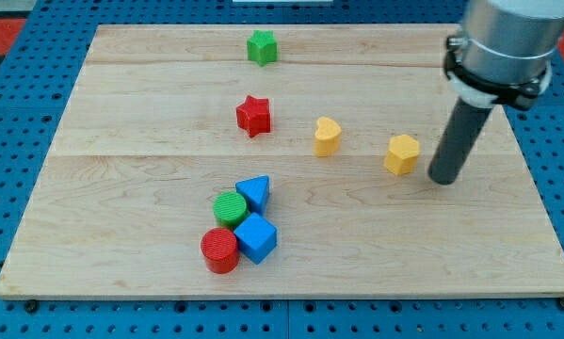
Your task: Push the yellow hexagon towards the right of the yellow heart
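Note:
The yellow hexagon (402,153) lies on the wooden board at the view's right of centre. The yellow heart (327,136) lies to its left, a short gap between them and a little higher in the view. My tip (443,178) rests on the board just to the right of the yellow hexagon, slightly lower in the view, with a small gap between them. The dark rod rises from it to the arm's grey end at the view's top right.
A red star (253,115) lies left of the heart. A green star (261,47) sits near the view's top. A cluster at the lower centre holds a blue triangle (254,193), a green cylinder (230,208), a blue cube (255,236) and a red cylinder (219,250).

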Controlling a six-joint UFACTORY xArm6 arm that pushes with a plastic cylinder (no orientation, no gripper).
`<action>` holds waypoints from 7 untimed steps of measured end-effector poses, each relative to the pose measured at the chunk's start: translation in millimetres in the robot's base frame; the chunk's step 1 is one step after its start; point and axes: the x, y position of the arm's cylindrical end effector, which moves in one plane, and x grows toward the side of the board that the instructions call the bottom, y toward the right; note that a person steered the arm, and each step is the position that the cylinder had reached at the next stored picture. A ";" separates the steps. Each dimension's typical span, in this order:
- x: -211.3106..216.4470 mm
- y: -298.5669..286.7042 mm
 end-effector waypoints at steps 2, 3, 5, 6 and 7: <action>-17.3 -69.5; -24.7 -115.2; -55.0 -131.1; -57.7 -145.7; -57.7 -170.0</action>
